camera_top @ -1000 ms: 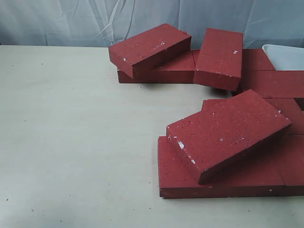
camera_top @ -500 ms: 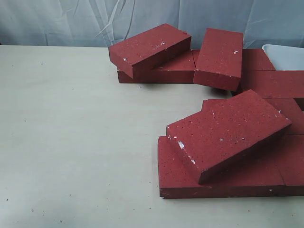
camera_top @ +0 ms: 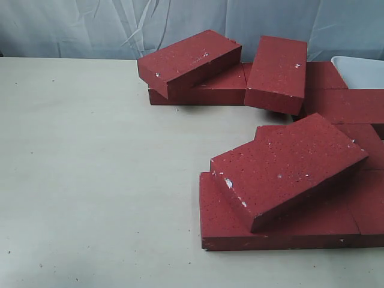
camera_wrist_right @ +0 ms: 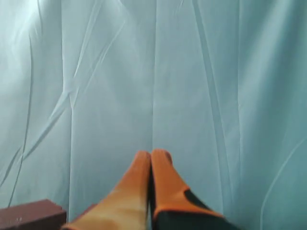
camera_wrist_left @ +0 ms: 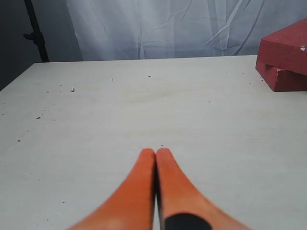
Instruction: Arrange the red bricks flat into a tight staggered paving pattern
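Several red bricks lie in a loose heap on the right half of the table in the exterior view. One red brick [camera_top: 287, 167] rests tilted across flat ones [camera_top: 264, 228] at the front. At the back, another brick [camera_top: 189, 61] leans on a flat one [camera_top: 213, 89], and a third [camera_top: 277, 72] lies tilted beside it. Neither gripper shows in the exterior view. My left gripper [camera_wrist_left: 156, 152] is shut and empty above bare table, with two stacked bricks [camera_wrist_left: 285, 60] far off. My right gripper [camera_wrist_right: 152, 154] is shut and empty, facing the curtain, a brick corner [camera_wrist_right: 29, 214] below it.
A white tray [camera_top: 361, 72] sits at the back right behind the bricks. A pale blue curtain [camera_top: 90, 27] hangs along the table's far edge. The tabletop [camera_top: 90, 168] is light wood. A dark stand [camera_wrist_left: 36, 28] rises past the table's corner in the left wrist view.
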You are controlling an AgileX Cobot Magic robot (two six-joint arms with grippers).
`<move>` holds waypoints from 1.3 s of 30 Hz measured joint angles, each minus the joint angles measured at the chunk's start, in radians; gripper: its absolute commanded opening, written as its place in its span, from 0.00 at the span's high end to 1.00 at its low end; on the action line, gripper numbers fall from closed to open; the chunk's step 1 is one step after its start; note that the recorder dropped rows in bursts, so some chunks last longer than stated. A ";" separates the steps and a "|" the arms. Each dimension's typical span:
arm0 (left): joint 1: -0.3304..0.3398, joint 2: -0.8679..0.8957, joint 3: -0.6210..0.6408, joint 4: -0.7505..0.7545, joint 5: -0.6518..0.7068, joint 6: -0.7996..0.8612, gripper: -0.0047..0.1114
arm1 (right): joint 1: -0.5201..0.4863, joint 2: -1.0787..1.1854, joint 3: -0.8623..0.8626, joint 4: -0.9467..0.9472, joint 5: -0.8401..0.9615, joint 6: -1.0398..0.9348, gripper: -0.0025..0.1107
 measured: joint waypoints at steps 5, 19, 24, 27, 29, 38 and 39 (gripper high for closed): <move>0.000 0.000 0.000 0.000 0.000 0.000 0.96 | 0.000 -0.001 0.000 0.000 -0.084 0.000 0.99; 0.000 0.000 0.000 0.000 0.000 0.000 0.96 | 0.000 -0.001 -0.039 0.000 -0.006 0.000 0.99; 0.000 0.000 0.000 0.000 0.000 0.000 0.96 | 0.000 0.031 -0.162 0.000 0.121 0.000 0.99; 0.000 0.000 0.000 0.000 0.000 0.000 0.96 | 0.000 0.088 -0.238 0.000 0.203 0.000 0.99; 0.000 0.000 0.000 0.000 0.000 0.000 0.96 | 0.000 0.135 -0.297 0.000 0.286 0.000 0.99; 0.000 0.000 0.000 0.000 0.000 0.000 0.96 | 0.000 0.293 -0.450 0.000 0.502 0.000 0.99; 0.000 0.000 0.000 0.000 0.000 0.000 0.96 | 0.000 0.295 -0.452 -0.002 0.504 0.000 0.99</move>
